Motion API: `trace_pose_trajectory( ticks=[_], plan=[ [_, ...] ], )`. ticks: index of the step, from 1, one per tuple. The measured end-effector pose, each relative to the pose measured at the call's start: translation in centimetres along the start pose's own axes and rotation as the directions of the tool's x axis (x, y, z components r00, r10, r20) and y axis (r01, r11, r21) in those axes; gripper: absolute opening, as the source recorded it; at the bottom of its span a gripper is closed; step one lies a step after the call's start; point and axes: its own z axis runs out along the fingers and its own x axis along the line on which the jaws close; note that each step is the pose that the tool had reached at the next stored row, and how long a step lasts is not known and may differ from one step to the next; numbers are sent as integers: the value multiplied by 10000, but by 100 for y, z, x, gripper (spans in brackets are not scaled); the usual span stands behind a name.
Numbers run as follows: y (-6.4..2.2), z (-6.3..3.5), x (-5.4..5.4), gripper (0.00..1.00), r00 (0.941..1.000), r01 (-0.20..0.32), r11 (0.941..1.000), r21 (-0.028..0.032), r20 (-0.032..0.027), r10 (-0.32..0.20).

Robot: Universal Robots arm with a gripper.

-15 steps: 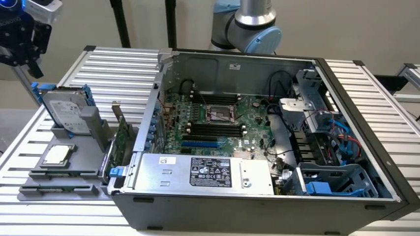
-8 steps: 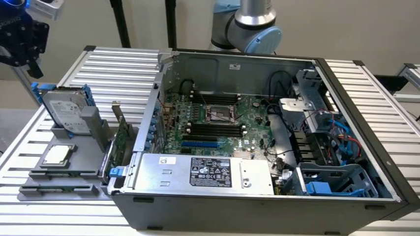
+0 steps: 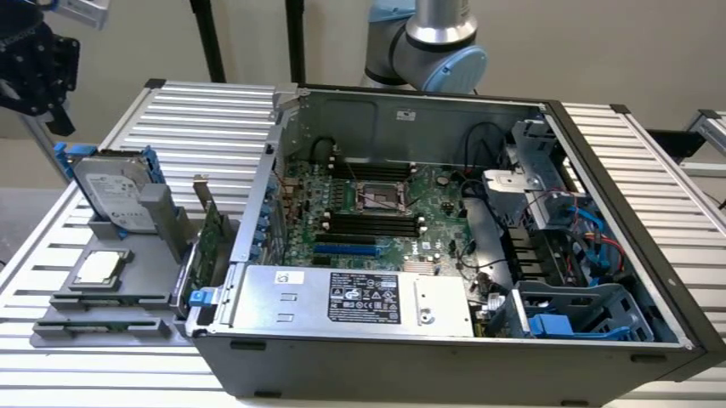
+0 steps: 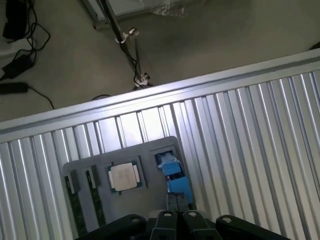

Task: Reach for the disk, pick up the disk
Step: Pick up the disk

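Note:
The disk (image 3: 116, 194) stands on edge in a grey holder (image 3: 68, 327) at the exterior view's left, silver with a white label and blue rails. My black gripper (image 3: 54, 119) hangs in the air above it and slightly further back, well apart from it. In the wrist view I look down past the shut fingertips (image 4: 178, 216), which hold nothing. The disk's blue carrier (image 4: 175, 179) lies just beyond them, seen edge-on in the grey holder (image 4: 150, 150).
A square silver CPU chip (image 3: 100, 268) (image 4: 123, 176) lies in the holder beside the disk, with memory sticks (image 4: 72, 187) beyond. A green card (image 3: 210, 246) stands between the holder and the open computer case (image 3: 454, 212). A slatted metal table (image 4: 250, 130) carries everything.

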Motion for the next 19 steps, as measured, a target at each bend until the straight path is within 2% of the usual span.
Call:
trace_pose_trajectory(
  ticks=[4, 11, 14, 19],
  plan=[
    [1, 2, 0, 11, 9974, 718, 9974, 38, -17, -718],
    [1, 9, 0, 11, 9843, 1766, 9842, 140, -44, -1765],
    [2, 17, -6, 11, 9799, 1994, 9797, 190, -51, -1994],
    [6, 22, -41, 11, 9778, 2095, 9776, 197, -54, -2094]
  ],
)
